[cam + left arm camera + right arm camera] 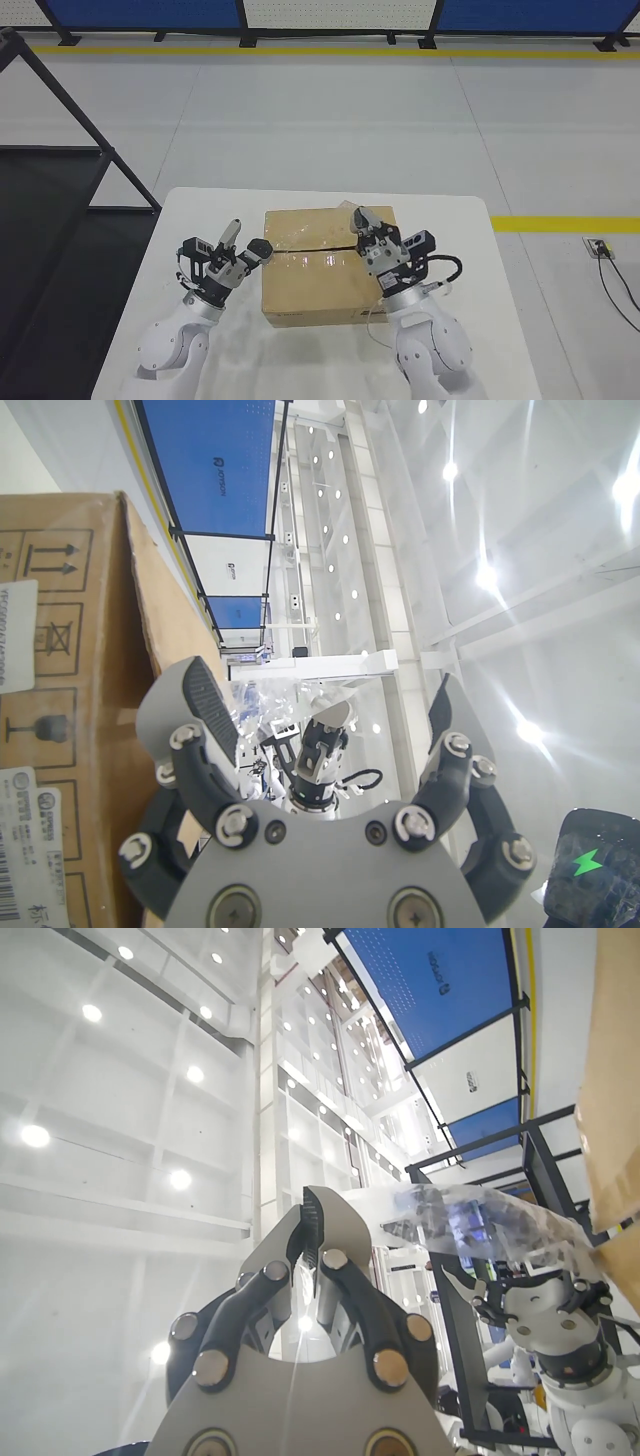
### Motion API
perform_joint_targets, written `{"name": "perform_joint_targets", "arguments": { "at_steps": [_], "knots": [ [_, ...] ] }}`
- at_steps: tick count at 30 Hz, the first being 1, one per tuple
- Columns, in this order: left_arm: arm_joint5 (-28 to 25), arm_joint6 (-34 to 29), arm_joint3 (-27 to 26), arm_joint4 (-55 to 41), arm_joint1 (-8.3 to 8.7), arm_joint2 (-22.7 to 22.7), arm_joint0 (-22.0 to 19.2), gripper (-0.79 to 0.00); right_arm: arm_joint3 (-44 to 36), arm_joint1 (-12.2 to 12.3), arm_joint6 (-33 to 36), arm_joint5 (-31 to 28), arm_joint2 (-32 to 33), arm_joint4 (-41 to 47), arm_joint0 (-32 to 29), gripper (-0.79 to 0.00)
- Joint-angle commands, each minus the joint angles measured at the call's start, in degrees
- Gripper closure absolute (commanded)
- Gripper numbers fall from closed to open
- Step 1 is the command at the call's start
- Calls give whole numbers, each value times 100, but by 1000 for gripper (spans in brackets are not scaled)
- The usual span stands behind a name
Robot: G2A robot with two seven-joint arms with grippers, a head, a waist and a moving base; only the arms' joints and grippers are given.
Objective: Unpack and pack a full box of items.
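A closed brown cardboard box (pixel 320 265) sits in the middle of the white table (pixel 200 215), with shipping labels on the side facing my left wrist camera (pixel 75 625). My left gripper (pixel 248 238) is beside the box's left side, pointing upward and open (pixel 322 687) with nothing between its fingers. My right gripper (pixel 362 218) is above the box's far right top and is shut (pixel 311 1213) on a strip of clear tape (pixel 475 1218). The strip stretches from the fingertips to the box edge (pixel 615 1078).
A black metal frame (pixel 60 120) stands off the table's left side. Blue and white barrier panels (pixel 140 12) line the far floor. Bare table surface runs along the box's left, right and front sides.
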Motion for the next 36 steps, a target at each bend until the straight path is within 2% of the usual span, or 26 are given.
{"name": "perform_joint_targets", "arguments": {
  "at_steps": [1, 4, 11, 21, 36],
  "knots": [
    [11, -7, -1, 4, 1, -4, 3, -785, 52, 46, 293, 318, 166, -28, 51, 0],
    [31, -21, -8, -7, 2, -3, 5, -785, 128, 114, 711, 672, 353, -81, 136, 0],
    [45, -23, -26, 37, 4, 2, 3, -785, 260, 238, 1308, 1081, 722, -49, 223, 0],
    [110, 3, -41, 107, -1, 58, -43, -785, 272, 379, 1727, 1169, 1101, 11, 105, 0],
    [181, 29, -21, 179, 3, 62, -68, -785, 829, 502, 1999, 1170, 1020, -26, 345, 0]
  ]
}}
